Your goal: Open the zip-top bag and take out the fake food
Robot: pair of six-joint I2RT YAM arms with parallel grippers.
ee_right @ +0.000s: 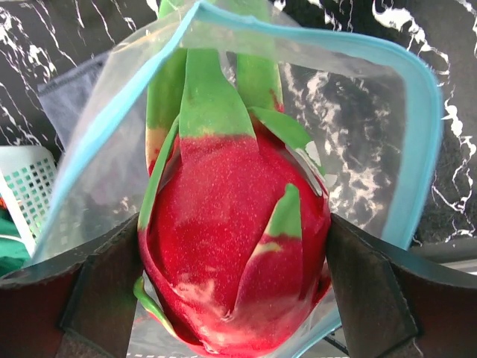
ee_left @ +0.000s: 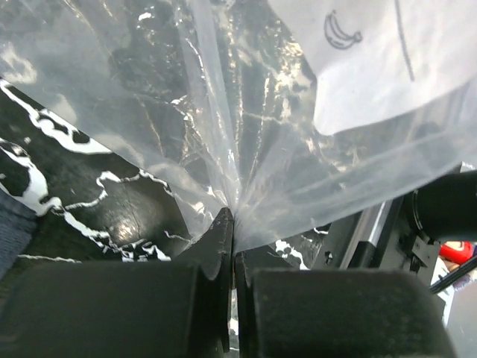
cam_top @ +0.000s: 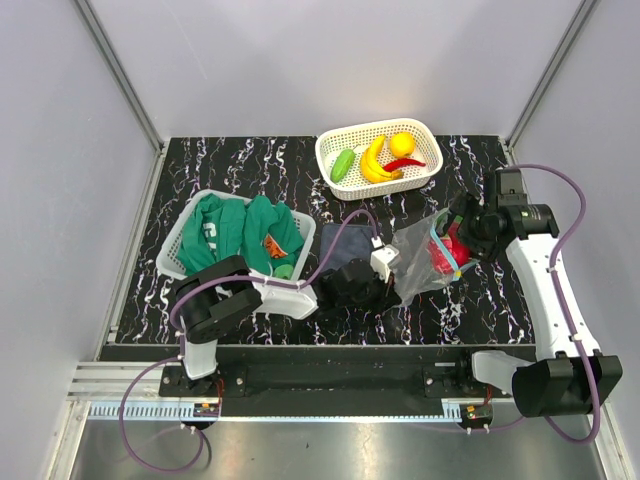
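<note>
Clear plastic of the zip-top bag (cam_top: 425, 250) is held up over the black marbled table (cam_top: 250, 170), right of centre. The left gripper (ee_left: 232, 224) is clamped fully closed on a bunched fold of it. A white label (ee_left: 387, 60) on the bag shows only a banana outline (ee_left: 343, 31), with no legible text. The right gripper (ee_right: 235, 253) stands wide, its fingers (ee_right: 112, 268) pressed on either side of a red dragon fruit (ee_right: 231, 194) in the bag's open teal-edged mouth.

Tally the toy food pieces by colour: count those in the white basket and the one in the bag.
Yellow: 2 (banana, round fruit)
Green: 1 (oblong vegetable)
Red: 2 (chili, dragon fruit)
Total: 5
</note>
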